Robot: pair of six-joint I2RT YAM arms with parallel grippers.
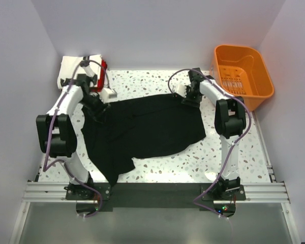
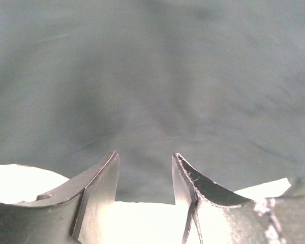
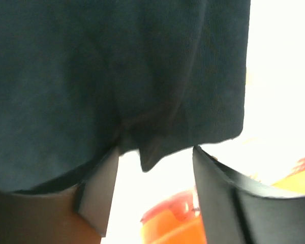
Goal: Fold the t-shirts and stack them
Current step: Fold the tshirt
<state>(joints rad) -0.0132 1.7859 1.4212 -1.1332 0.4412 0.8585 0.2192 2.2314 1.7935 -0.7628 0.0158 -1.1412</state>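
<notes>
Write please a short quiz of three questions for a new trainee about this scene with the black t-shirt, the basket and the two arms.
1. Choose: the orange basket stands at the table's A) far right corner, B) far left corner, C) near edge.
2. True or false: the black t-shirt lies folded inside the basket.
3. Complete: the fingers of the left pincer stand ___ (together / apart).
Key: 1 A; 2 false, it lies spread on the table; 3 apart.

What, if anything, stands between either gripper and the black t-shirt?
Nothing visible. The left gripper and the right gripper both sit with jaws apart at the far edge of the black t-shirt, with only its cloth before them.
</notes>
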